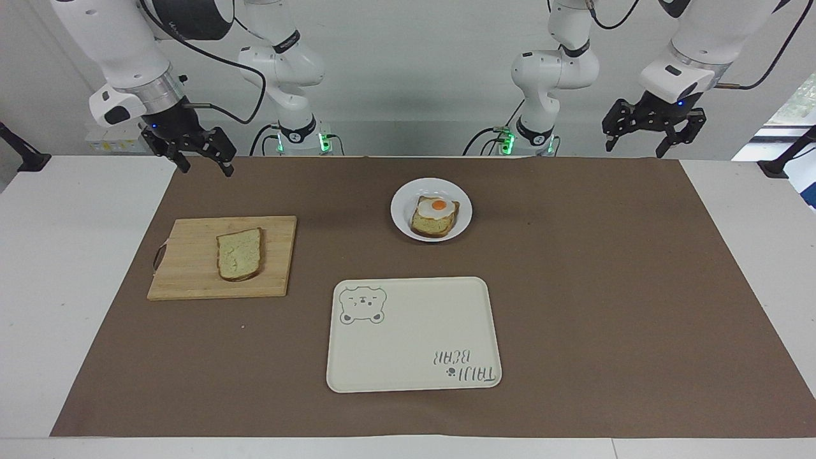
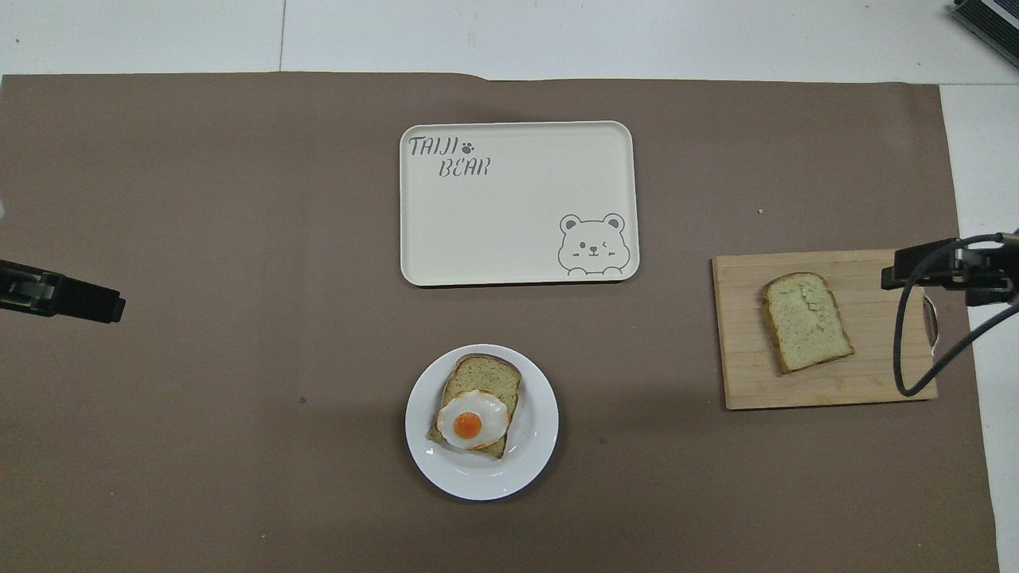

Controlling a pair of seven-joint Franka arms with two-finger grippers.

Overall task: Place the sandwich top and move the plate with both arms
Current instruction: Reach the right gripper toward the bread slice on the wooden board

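White table [image 1: 76,268] w/ brown mat [image 1: 605,287] over most of it. On mat: wooden cutting board [image 1: 191,280] twd right arm's end, white plate [image 1: 401,220] mid-table nearer robots, cream tray [image 1: 414,344] w/ bear drawing farther out

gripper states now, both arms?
Left gripper: open, holding nothing, raised over the table's edge.
Right gripper: open, holding nothing, raised near the cutting board.

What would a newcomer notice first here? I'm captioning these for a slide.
The fried egg on bread, on the plate nearest the robots. Farther out lies the bear tray. The plain slice lies on a board toward the right arm's end.
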